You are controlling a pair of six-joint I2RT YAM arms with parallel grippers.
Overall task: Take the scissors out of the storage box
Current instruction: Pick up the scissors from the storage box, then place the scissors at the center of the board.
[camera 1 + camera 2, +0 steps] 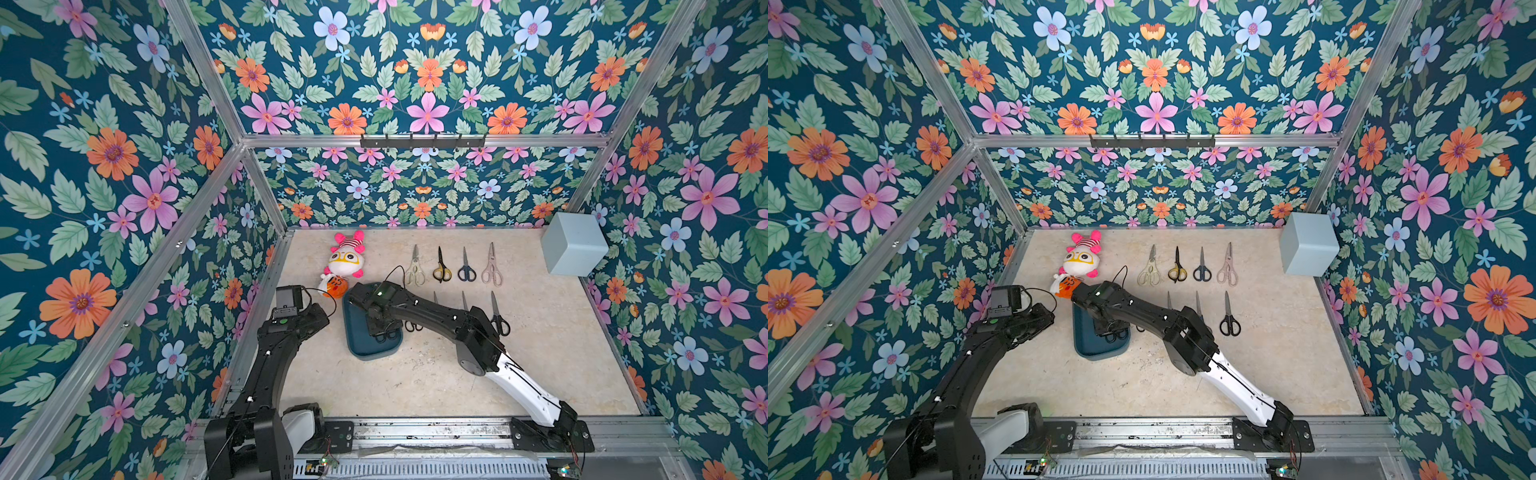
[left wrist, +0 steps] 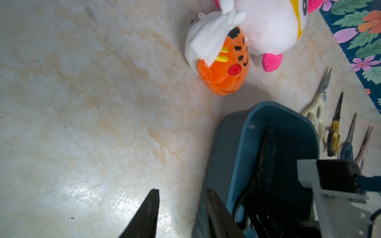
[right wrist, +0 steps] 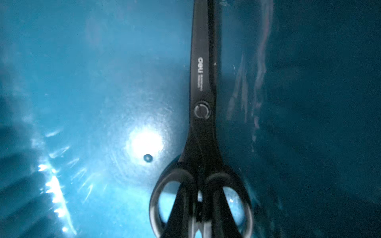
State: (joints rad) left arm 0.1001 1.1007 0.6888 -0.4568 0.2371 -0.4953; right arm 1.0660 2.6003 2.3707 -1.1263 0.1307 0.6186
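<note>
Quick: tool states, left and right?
Left tool: open, empty.
Right tool: closed on the black scissors, inside the storage box.

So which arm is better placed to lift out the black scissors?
Right: the right hand is in the storage box, gripping the black scissors; the left hand is outside, open.
</note>
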